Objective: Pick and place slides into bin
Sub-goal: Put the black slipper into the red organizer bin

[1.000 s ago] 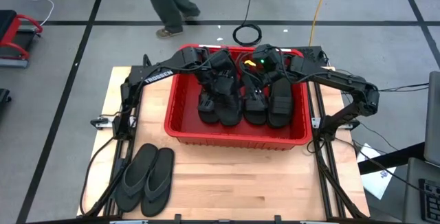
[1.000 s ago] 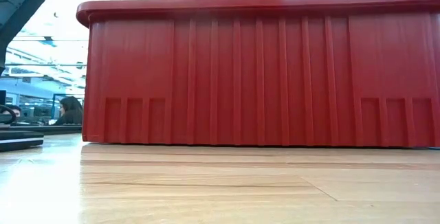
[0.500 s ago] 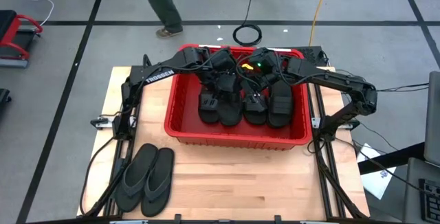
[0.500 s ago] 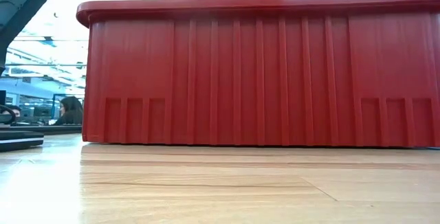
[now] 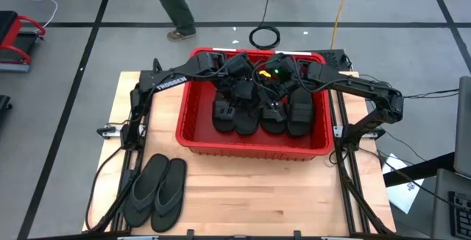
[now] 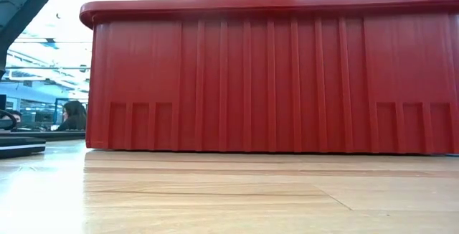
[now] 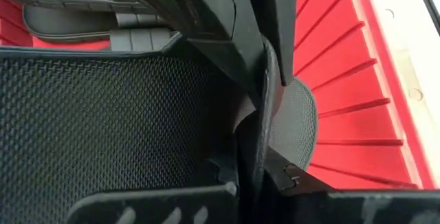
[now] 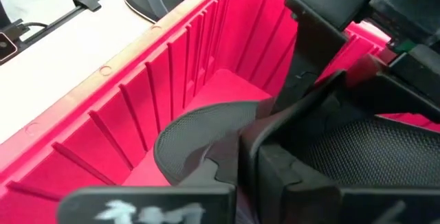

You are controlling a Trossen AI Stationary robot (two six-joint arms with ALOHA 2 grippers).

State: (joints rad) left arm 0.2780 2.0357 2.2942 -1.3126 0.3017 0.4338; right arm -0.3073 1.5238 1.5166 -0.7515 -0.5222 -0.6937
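A pale wooden table (image 5: pixel 257 196) on a grey taped floor carries the large red slotted plastic bin (image 5: pixel 252 145) toward its far edge. Several matte black rubber slides (image 5: pixel 259 111) already lie abreast inside, long axes running far edge to near edge, while two black thong-style flip-flops (image 5: pixel 156 190) wait near the table's near-left corner. Both grippers reach into the bin: the left gripper (image 5: pixel 237 91) is clamped on a slide (image 7: pixel 103 128), and the right gripper (image 5: pixel 274 96) is holding a slide too.
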